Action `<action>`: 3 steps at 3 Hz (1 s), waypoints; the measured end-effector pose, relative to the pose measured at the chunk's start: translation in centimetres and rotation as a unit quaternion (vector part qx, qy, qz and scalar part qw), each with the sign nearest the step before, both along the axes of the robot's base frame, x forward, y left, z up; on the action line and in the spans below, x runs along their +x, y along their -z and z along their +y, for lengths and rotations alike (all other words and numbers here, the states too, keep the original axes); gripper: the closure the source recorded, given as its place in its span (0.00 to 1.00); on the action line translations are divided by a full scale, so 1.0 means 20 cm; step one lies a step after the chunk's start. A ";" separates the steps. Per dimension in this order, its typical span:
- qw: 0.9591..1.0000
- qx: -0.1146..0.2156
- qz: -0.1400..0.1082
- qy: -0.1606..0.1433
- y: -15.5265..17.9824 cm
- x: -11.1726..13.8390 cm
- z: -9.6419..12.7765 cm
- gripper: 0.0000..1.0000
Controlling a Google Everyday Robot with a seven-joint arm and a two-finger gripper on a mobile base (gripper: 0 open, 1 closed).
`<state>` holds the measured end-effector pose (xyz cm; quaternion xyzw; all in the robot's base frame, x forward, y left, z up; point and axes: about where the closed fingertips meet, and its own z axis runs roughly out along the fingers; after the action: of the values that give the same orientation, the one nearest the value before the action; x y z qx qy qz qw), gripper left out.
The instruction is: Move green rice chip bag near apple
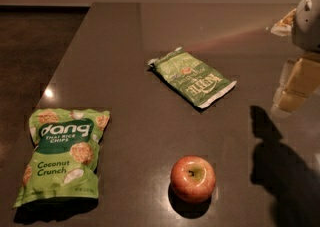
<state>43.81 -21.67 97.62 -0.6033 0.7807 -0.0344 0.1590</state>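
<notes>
The green rice chip bag (pixel 64 157) lies flat at the front left of the dark table, with its "dang" logo and "Coconut Crunch" text facing up. The apple (pixel 193 178) is small and red with a yellow-green patch at the stem. It sits at the front middle, well to the right of the bag. My gripper (pixel 292 91) hangs above the table at the right edge of the view, far from the bag and up and to the right of the apple. It casts a shadow on the table below it.
A flatter green-and-white Kettle bag (pixel 192 77) lies at an angle in the middle of the table (pixel 150 121), behind the apple. The table's left edge runs diagonally past the rice chip bag, with dark floor beyond.
</notes>
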 end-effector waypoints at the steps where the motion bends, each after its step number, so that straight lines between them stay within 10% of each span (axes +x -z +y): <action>1: 1.000 0.001 -0.002 0.000 0.00 0.01 0.01 0.00; 3: 0.995 0.032 -0.025 -0.086 -0.04 0.15 0.36 0.00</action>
<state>46.79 -14.43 98.44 -0.6619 0.7222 -0.0108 0.2002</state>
